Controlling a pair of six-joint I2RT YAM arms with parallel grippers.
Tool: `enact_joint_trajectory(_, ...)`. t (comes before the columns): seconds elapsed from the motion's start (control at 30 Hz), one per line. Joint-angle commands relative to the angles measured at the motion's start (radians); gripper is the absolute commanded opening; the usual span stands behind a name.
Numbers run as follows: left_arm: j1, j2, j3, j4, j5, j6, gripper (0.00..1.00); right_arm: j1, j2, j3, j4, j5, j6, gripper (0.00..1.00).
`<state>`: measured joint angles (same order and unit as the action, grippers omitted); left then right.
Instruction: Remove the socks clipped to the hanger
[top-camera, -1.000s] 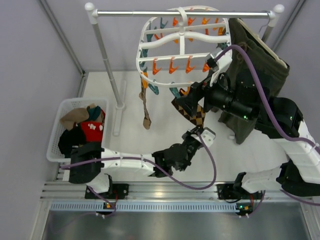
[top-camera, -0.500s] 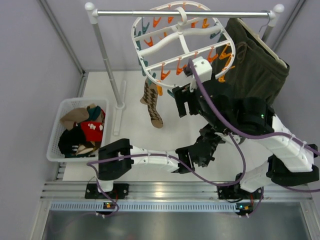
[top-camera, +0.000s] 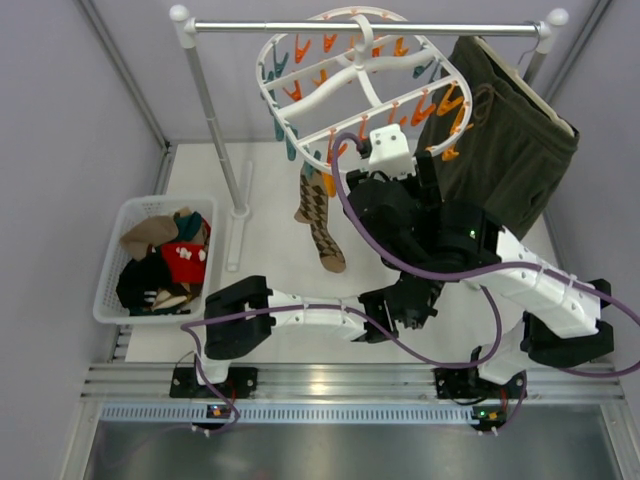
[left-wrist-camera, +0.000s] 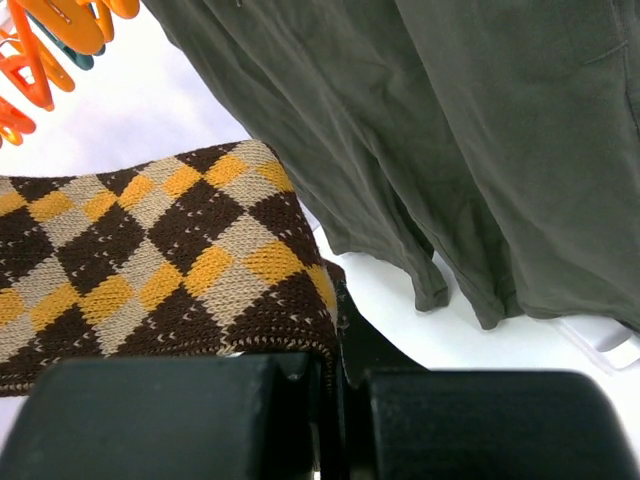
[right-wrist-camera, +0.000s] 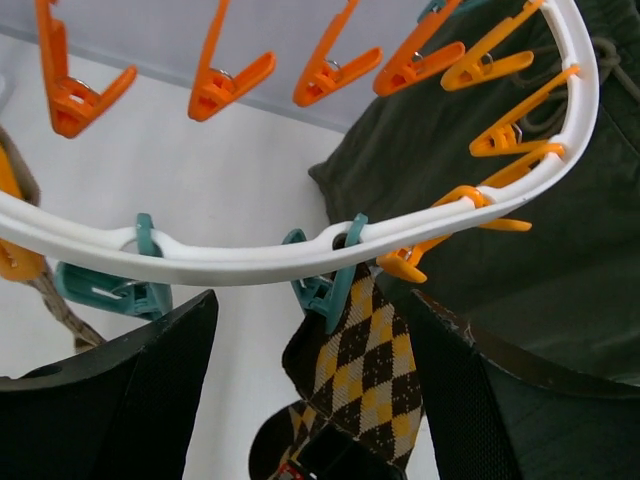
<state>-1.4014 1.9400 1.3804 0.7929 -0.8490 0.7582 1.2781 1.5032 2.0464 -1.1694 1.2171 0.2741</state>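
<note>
Partway through hanging socks (top-camera: 165, 255) on the hanger (top-camera: 360, 90).
Several lying in the basket (top-camera: 110, 225); on the white frame, an argyle sock (right-wrist-camera: 365, 370) under a teal clip (right-wrist-camera: 325, 290), plus a brownish sock (right-wrist-camera: 62, 300) hanging beside it. Left gripper (left-wrist-camera: 340, 370) pressed together, pinching the argyle sock's edge. Right gripper (right-wrist-camera: 312, 300) spread wide either side of that clip, apparently touching nothing.
</note>
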Motion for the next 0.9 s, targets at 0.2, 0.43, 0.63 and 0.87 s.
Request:
enact_joint_trajectory(0.2,-0.002,-0.001,0.042,0.045,0.036,-0.011,0.0,-0.052,-0.02,-0.112,0.149,0.107,-0.056,0.66)
enact_joint_trajectory(0.43,-0.002,-0.004,0.039,0.045,0.05,-0.022,0.0,-0.063,-0.07,-0.236,0.393,0.156,-0.206,0.56)
enact_joint_trajectory(0.63,-0.002,-0.015,0.029,0.045,0.06,-0.039,0.0,-0.083,-0.101,-0.324,0.533,0.173,-0.303,0.5)
enact_joint_trajectory(0.87,-0.002,-0.018,0.023,0.045,0.068,-0.059,0.0,-0.095,-0.113,-0.361,0.611,0.174,-0.361,0.42)
